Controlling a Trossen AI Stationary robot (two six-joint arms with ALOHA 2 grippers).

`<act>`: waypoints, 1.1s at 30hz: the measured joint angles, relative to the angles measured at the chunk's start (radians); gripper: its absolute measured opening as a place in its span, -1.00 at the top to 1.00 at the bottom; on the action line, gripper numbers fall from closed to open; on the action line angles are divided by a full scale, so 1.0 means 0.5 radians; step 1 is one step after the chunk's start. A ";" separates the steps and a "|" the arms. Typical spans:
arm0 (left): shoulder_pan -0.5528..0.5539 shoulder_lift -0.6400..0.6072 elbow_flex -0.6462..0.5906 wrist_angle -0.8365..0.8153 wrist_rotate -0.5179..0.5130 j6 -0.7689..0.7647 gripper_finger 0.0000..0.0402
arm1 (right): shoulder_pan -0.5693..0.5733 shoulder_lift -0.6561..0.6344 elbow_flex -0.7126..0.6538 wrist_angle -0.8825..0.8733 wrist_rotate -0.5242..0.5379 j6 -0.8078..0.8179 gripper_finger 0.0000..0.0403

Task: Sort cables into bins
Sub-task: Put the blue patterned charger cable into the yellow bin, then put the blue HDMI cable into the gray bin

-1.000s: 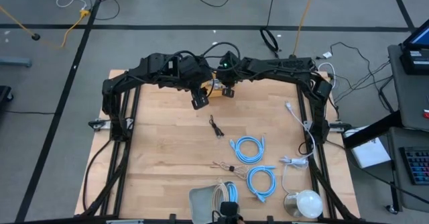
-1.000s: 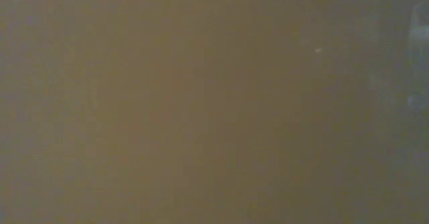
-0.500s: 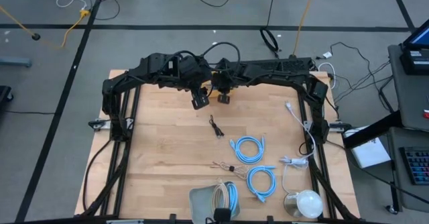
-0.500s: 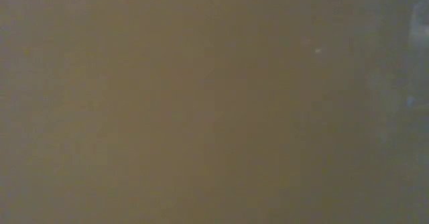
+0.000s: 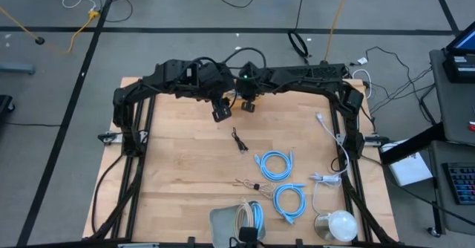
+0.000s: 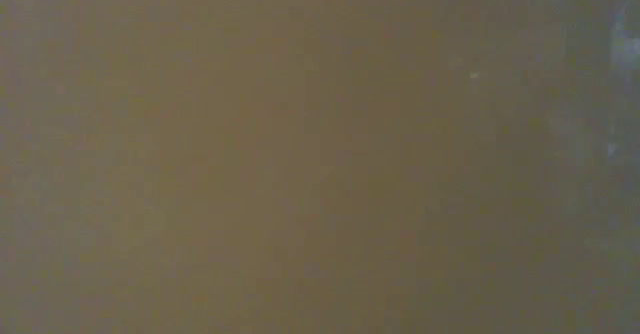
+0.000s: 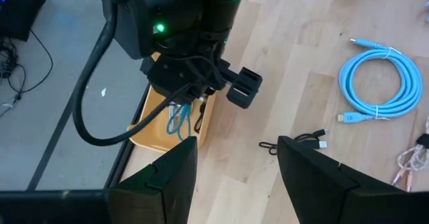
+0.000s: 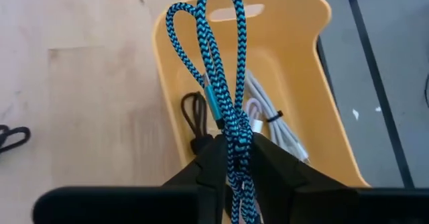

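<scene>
At the far edge of the table (image 5: 178,174), my right claw (image 8: 231,158) is pinched shut on a teal braided cable (image 8: 221,70), whose loops dangle over the orange-yellow bin (image 8: 305,83). Inside that bin I can see a short black cable (image 8: 194,120) and a bundled white-grey cable (image 8: 271,127). From the left wrist view the same bin (image 7: 151,127) sits under the right arm, which hides most of it. My left claw (image 7: 238,160) hovers just beside it with its fingers spread and nothing between them. Near the front edge, the pale grey bin (image 5: 223,220) holds a beige coil (image 5: 243,217) and a light-blue coil (image 5: 256,217). Loose on the table lie two more light-blue coils (image 5: 275,165) (image 5: 289,200), a small black cable (image 5: 239,140) near the middle, and thin tangled leads (image 5: 249,183) I cannot make out well. A white dome (image 5: 341,224) and a white cord (image 5: 330,136) sit along the right side. My low view is a blank brown blur, apparently blocked.
</scene>
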 joint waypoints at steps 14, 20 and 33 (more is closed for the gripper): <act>-0.009 0.000 0.000 -0.012 -0.001 -0.011 -0.05 | -0.041 0.000 0.000 0.012 0.001 0.153 0.31; -0.009 0.000 0.000 -0.013 -0.001 -0.005 -0.05 | -0.039 -0.049 -0.001 -0.032 0.003 0.158 0.14; 0.165 -0.007 -0.173 -0.136 0.192 0.263 -0.05 | 0.021 -0.855 0.002 -0.466 0.007 0.514 0.10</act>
